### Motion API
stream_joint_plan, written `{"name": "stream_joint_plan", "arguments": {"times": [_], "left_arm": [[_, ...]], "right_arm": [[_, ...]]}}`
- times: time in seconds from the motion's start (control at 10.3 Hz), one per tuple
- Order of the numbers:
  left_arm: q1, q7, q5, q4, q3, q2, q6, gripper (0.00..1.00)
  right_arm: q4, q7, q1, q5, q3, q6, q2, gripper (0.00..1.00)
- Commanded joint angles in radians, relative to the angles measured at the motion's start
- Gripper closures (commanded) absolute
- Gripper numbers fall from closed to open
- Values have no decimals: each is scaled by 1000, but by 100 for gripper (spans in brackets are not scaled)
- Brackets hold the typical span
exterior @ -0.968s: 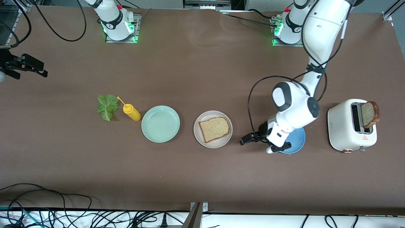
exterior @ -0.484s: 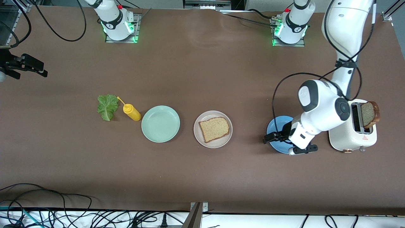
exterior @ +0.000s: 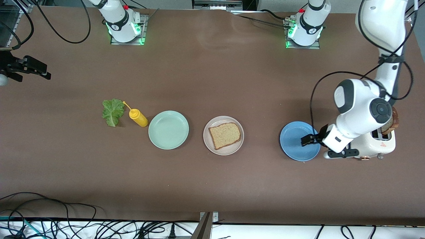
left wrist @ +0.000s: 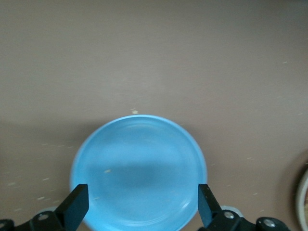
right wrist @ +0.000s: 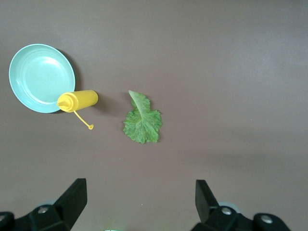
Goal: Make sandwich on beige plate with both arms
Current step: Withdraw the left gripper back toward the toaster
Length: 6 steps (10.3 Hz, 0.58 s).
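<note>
One brown bread slice [exterior: 225, 135] lies on the beige plate [exterior: 209, 144]. A second slice [exterior: 391, 123] stands in the white toaster [exterior: 372, 147], mostly hidden by my left arm. The lettuce leaf [exterior: 113, 112] lies flat on the table toward the right arm's end; it also shows in the right wrist view [right wrist: 142, 122]. My left gripper [exterior: 323, 146] is open and empty over the blue plate [exterior: 295, 141], next to the toaster; the plate fills the space between its fingers in the left wrist view [left wrist: 139, 173]. My right gripper [exterior: 25, 68] is open and empty, high above the table at the right arm's end.
A yellow squeeze bottle [exterior: 137, 118] lies between the lettuce and an empty mint-green plate [exterior: 168, 129]; both show in the right wrist view, the bottle [right wrist: 79, 101] and the plate [right wrist: 41, 77]. Cables run along the table edge nearest the front camera.
My left arm has swung from beside the beige plate toward the left arm's end, uncovering the blue plate and coming in front of the toaster. The right arm has not moved.
</note>
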Motion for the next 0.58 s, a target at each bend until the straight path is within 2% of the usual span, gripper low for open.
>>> {"name": "stream_joint_plan", "arguments": {"times": [0.0, 0.19, 0.48], "left_arm": [[1, 3, 94, -57, 30, -97, -54, 0], [0, 4, 134, -86, 58, -158, -80, 0], [0, 4, 134, -86, 67, -269, -248, 0]], "right_arm": [[8, 3, 1, 16, 1, -18, 5, 0], [-3, 2, 2, 2, 6, -18, 30, 0], [3, 1, -17, -14, -35, 19, 54, 0]]}}
